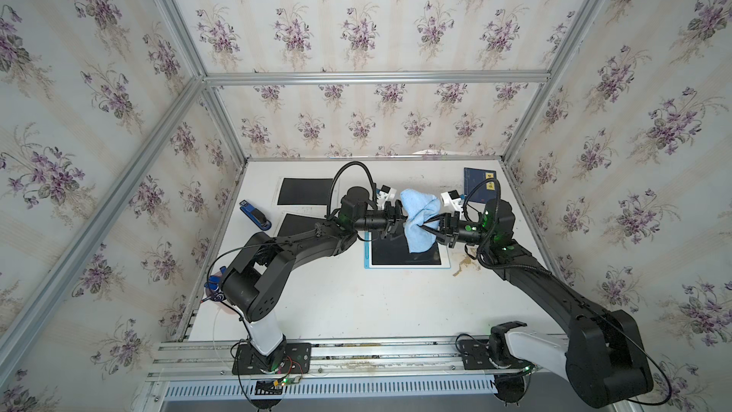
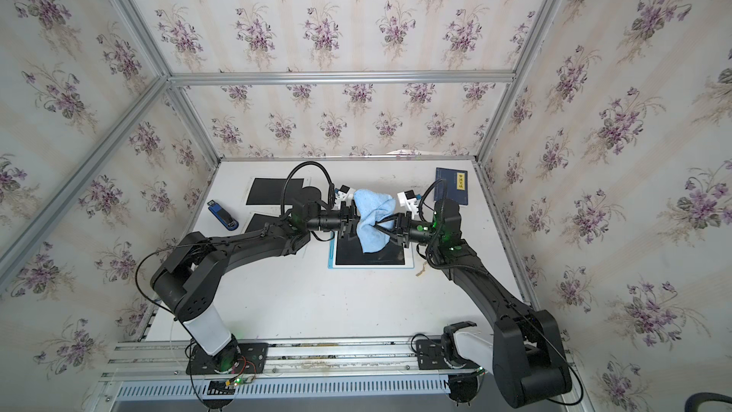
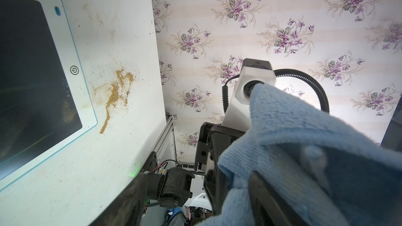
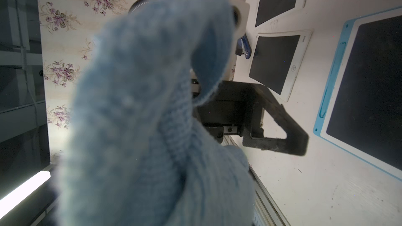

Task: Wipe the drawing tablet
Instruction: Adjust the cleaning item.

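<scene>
Top view | tablet [image 1: 396, 257] button-edge rightward, axis unclear | left jaws apart | right jaws pinching cloth [image 1: 420, 212]

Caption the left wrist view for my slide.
Blue cloth fills the foreground; brown powder lies beside the drawing tablet.

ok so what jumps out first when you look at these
A bunched light blue cloth hangs between the left hand and right hand, over the blue-edged drawing tablet mid-table. Close beside the tablet, a brown powder spill smears the white table.
</scene>
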Robot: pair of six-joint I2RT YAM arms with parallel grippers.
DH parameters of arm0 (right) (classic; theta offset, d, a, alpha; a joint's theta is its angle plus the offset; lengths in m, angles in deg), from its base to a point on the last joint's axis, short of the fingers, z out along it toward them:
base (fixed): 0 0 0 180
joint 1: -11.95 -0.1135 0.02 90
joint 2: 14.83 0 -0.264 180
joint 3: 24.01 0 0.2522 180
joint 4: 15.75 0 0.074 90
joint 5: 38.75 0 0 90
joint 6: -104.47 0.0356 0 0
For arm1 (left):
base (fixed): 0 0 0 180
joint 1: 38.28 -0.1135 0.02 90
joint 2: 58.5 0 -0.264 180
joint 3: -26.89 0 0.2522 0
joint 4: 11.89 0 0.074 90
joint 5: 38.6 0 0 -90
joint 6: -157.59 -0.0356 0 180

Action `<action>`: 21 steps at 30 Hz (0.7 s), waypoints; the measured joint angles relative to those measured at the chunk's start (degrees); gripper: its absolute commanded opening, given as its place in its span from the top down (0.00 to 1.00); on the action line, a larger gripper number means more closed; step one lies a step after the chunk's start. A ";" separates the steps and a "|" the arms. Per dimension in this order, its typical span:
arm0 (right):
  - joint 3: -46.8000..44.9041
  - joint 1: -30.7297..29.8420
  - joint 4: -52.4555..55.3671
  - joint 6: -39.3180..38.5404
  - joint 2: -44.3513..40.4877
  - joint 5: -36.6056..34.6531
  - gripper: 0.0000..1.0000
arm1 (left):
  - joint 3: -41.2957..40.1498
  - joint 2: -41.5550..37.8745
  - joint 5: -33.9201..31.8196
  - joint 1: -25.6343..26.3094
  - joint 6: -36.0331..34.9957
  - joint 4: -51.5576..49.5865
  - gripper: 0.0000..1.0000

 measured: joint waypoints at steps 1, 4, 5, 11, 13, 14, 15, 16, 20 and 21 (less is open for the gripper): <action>0.02 -0.04 0.59 -0.68 -0.26 -0.28 0.46 | 0.09 0.04 -0.09 0.17 0.00 0.04 0.26; 0.63 -0.35 0.87 -1.31 -1.11 -1.51 0.39 | 0.20 0.59 0.66 1.03 -0.09 -0.09 0.26; 0.85 -0.46 0.85 -1.49 -1.38 -2.12 0.38 | 0.24 0.76 1.20 1.33 -0.24 -0.20 0.26; 1.68 -0.79 0.94 -2.49 -1.79 -3.85 0.40 | 0.92 0.85 1.95 2.01 -0.48 -0.46 0.26; 1.97 -0.92 0.85 -2.49 -1.33 -4.22 0.41 | 1.03 0.98 1.97 2.27 -0.50 -0.66 0.26; 2.08 -1.05 0.79 -2.51 -0.98 -4.31 0.45 | 1.03 0.98 1.97 2.34 -0.50 -0.96 0.26; 2.16 -1.11 0.87 -2.56 -0.72 -4.42 0.53 | 1.05 0.98 1.97 2.38 -0.59 -1.33 0.26; 2.36 -1.27 1.18 -2.89 -0.44 -4.48 0.63 | 1.09 1.03 1.95 2.38 -0.68 -1.75 0.26; 3.21 -1.38 4.04 -2.69 -0.61 -4.26 0.89 | 1.09 1.11 3.02 2.19 -3.13 -1.27 0.25; 3.54 -1.38 4.46 -2.27 -0.96 -3.74 0.95 | 1.09 1.11 3.89 1.99 -3.85 -0.35 0.25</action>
